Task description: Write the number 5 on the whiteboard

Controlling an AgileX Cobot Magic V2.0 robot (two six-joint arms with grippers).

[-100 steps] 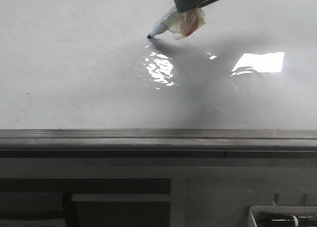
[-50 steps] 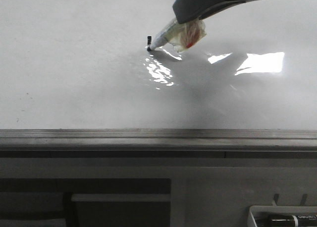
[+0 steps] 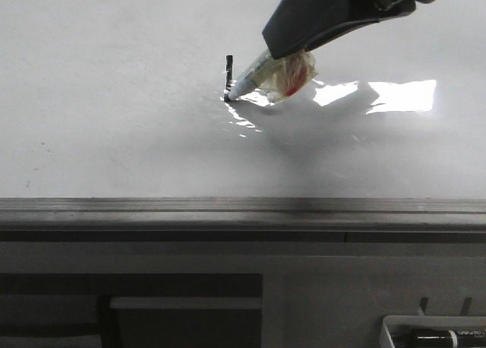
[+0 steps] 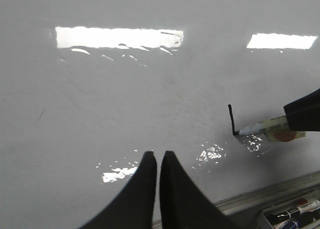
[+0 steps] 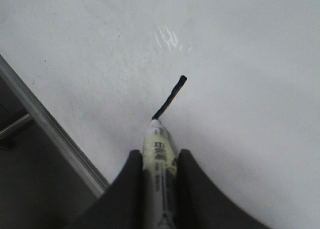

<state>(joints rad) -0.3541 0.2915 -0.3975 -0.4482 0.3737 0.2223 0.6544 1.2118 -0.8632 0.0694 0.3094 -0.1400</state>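
Right gripper (image 5: 159, 161) pinches the marker (image 3: 254, 73), tip touching the whiteboard (image 3: 114, 120) at six o'clock of a short black stroke (image 3: 228, 74); left gripper (image 4: 158, 159) pressed together.

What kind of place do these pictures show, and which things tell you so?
Probably a robot test bench in a lab or office, though little of the room shows. A large glossy white whiteboard lies flat, edged by a grey metal ledge; a tray of spare black markers sits nearby; the right end effector holds a marker.
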